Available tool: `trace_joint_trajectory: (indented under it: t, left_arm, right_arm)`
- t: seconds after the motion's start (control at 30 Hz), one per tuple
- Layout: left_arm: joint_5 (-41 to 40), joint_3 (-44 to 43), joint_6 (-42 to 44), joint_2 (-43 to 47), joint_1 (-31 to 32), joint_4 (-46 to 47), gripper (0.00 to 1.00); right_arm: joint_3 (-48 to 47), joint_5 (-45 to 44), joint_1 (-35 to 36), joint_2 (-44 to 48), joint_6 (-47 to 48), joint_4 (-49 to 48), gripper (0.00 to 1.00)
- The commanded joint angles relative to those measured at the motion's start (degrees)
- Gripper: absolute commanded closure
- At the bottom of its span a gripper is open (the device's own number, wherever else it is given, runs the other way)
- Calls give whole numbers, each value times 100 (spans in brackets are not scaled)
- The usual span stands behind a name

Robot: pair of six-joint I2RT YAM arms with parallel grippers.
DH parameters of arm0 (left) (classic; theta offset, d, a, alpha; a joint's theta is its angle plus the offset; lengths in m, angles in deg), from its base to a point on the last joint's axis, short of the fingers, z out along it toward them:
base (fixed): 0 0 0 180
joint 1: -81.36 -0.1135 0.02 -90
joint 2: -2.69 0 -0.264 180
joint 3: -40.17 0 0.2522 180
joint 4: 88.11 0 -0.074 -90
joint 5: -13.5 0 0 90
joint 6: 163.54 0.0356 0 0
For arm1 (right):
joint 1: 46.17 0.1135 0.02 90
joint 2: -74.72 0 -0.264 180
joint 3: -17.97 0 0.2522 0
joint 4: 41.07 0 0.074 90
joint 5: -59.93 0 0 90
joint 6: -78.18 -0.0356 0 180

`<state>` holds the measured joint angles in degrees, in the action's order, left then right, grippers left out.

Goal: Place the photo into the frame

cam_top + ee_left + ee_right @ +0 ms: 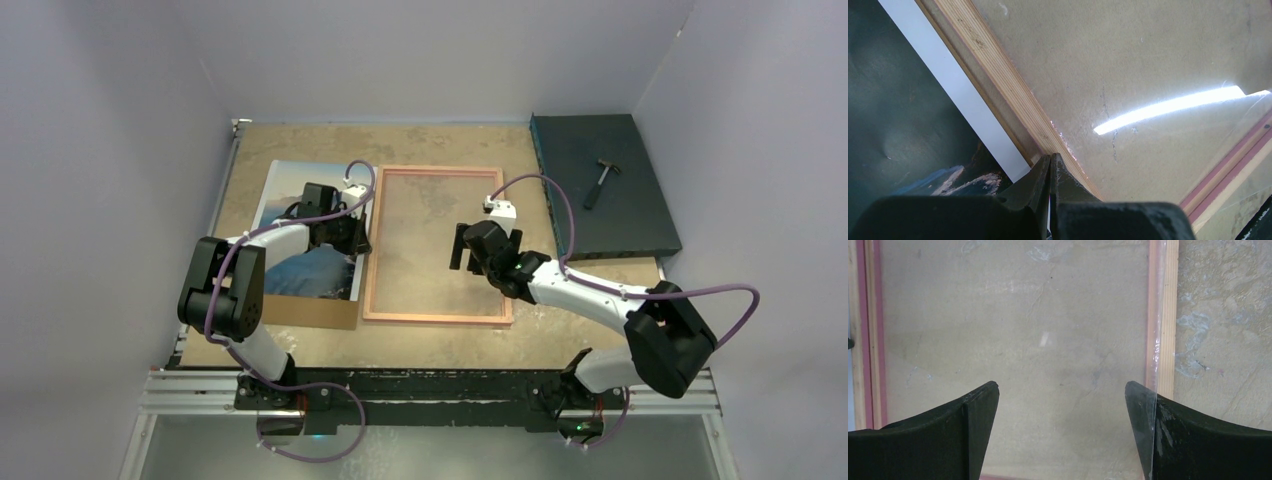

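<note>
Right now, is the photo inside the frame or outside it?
Outside. The photo lies flat left of the frame; only the table shows between the rails.

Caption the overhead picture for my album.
Left gripper shut at the photo's edge, right gripper open over the empty frame.

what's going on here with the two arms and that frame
The photo lies on a brown board beside the frame, not yet in it. The left gripper is at the photo's edge by the frame's rail, jaws shut; whether it pinches the paper is unclear. The right gripper hangs over the frame, jaws wide open, holding nothing.
</note>
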<state>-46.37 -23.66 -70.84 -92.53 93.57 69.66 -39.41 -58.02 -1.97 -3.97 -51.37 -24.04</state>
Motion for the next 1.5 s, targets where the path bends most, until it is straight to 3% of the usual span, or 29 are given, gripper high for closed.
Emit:
trace_joint_trajectory:
  t: [0.0, 1.47]
  left_arm:
    - [141, 91, 135, 83, 89, -228, 100]
    - [150, 83, 153, 129, 89, -289, 100]
  right_arm:
    - [-185, -202, 29, 161, 167, 81, 1]
    - [184, -217, -368, 569, 378, 61, 1]
